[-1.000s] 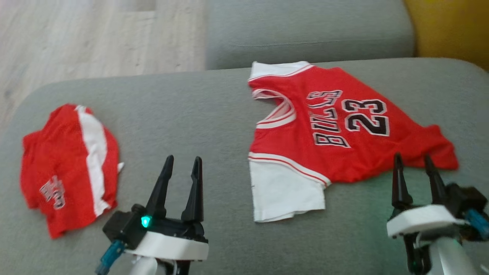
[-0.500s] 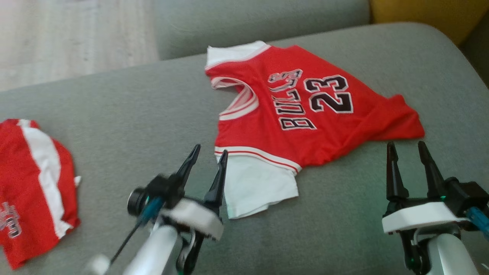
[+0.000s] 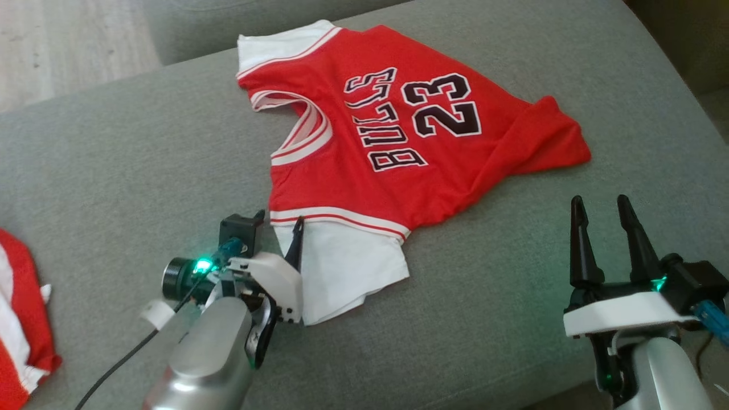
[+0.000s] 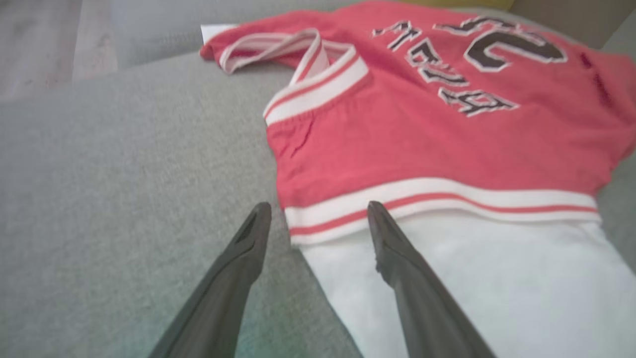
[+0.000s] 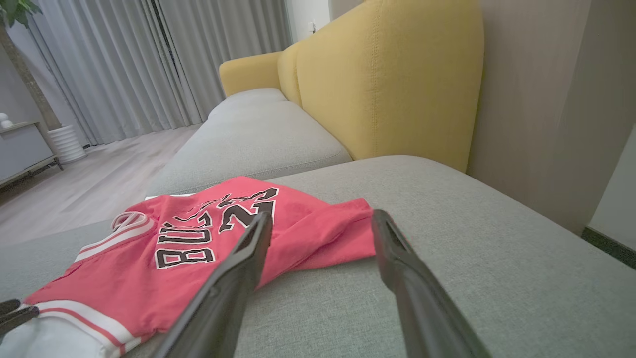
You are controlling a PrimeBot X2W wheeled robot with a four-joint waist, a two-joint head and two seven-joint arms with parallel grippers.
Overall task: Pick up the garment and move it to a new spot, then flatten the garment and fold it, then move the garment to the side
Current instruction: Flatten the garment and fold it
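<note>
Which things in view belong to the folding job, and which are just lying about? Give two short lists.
Job:
- jersey
- left gripper, open at the jersey's white sleeve
- right gripper, open, clear of the jersey
- cushion under it

Lying about:
- second garment, far left on the cushion
- yellow backrest
- curtains

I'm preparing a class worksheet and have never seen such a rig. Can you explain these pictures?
This is a wheeled robot with two arms, each ending in two-fingered jaws. One picture looks down from its head; the other two look along each arm's jaws from the wrist. A red and white jersey lies spread on a grey sofa; another red garment lies at the left. The left jaws stand open across the edge of the near white sleeve. The right jaws stand open, apart from the jersey. Nothing is held.
</note>
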